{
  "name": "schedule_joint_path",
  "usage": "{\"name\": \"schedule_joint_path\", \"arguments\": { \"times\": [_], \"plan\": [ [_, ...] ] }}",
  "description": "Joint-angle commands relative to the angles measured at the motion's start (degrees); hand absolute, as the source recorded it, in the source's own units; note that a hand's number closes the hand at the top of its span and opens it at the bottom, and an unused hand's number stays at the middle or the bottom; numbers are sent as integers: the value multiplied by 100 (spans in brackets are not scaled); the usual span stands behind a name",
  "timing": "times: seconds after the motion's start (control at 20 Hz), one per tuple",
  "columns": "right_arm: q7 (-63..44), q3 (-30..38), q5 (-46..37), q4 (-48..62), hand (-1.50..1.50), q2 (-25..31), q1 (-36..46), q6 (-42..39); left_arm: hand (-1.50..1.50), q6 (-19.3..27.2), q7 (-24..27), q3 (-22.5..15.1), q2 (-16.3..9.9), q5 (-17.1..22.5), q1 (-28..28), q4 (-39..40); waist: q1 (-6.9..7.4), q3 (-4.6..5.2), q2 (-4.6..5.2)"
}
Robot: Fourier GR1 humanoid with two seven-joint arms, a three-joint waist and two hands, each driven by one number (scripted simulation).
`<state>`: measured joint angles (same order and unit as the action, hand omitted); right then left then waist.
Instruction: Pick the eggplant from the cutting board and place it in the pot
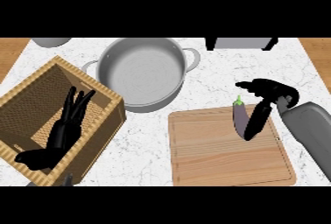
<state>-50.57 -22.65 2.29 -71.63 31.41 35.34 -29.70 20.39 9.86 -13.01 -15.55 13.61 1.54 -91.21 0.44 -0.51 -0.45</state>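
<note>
Slim purple eggplant (241,119) with small green stem pointing up is lying on the upper right part of the wooden cutting board (220,157), a pale rounded-corner rectangle with straight grain and a groove running round its edge. Right hand (268,103), glossy black on a smooth grey forearm, is coming in from the right edge, thumb (256,123) stretched long and straight down over the board just beside the eggplant's right side, touching or nearly so, cannot tell which; fingers are sticking out to the left above the stem, so hand is wide, curling round nothing. Round metal pot (142,72), brushed grey inside with two small loop handles, is sitting up-left of the board, near but apart from it, nothing in it. Left hand (65,127) is showing at the left over a woven wicker basket (97,127), square-walled and tan, fingers straight and relaxed, pointing up, holding nothing. Everything is sitting on a white marbled counter (149,144) with wood-toned strips at both sides
</note>
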Motion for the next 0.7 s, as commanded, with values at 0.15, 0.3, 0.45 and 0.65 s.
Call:
{"name": "schedule_joint_path", "arguments": {
  "times": [0.15,0.3,0.45,0.65],
  "plan": [
    [553,56,-581,304,-150,-78,-456,-115,0,64,-406,-289,154,-304,-80,-272,-13,47,48],
    [81,119,-760,74,-150,-433,-462,-87,0,-256,-172,129,107,-102,88,142,-37,52,45],
    [771,248,-1138,714,-150,-398,-427,-145,0,-198,-214,-44,271,-207,64,149,-19,50,55],
    [650,280,-1488,841,-150,-857,-491,-7,0,-149,-147,-142,333,-347,-344,-204,-11,50,47]
  ]
}}
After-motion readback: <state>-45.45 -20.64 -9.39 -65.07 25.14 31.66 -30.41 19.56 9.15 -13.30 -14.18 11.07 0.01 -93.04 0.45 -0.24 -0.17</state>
